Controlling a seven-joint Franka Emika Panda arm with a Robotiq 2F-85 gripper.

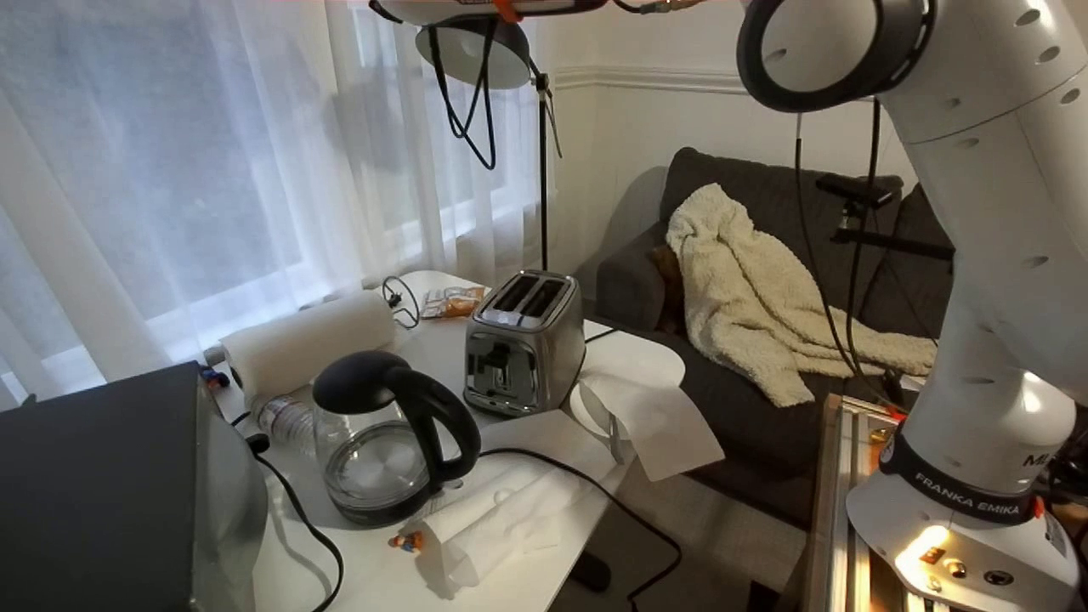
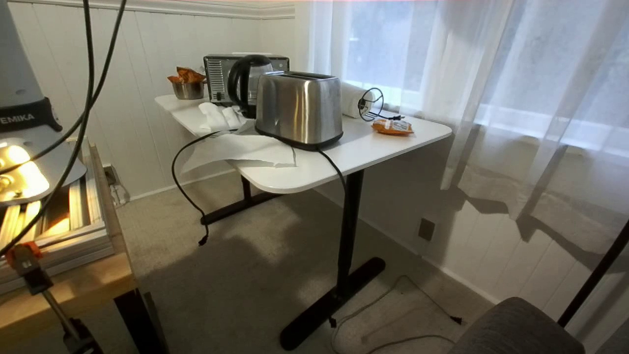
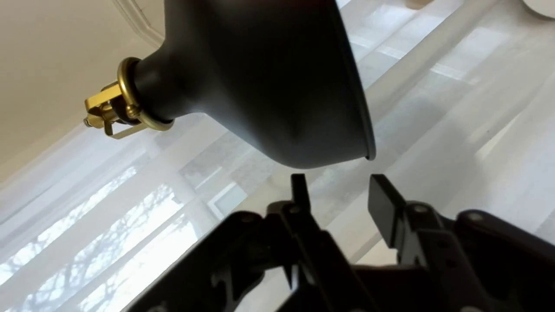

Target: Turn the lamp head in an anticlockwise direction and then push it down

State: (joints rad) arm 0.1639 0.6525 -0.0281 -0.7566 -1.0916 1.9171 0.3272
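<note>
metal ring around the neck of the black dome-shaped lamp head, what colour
Gold; the metal ring around the lamp head's neck shows best in the wrist view.

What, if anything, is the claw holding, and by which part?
Nothing. In the wrist view the claw stands open, its jaws apart; the lamp head shows beyond them, not between.

Both exterior views look down on the white round-cornered table (image 2: 363,147) from opposite ends. Wrist cam's super close to the black dome-shaped metal lamp head (image 3: 269,86) at 12 o'clock, facing sheer white curtains (image 3: 477,108), maybe flipped.
</note>
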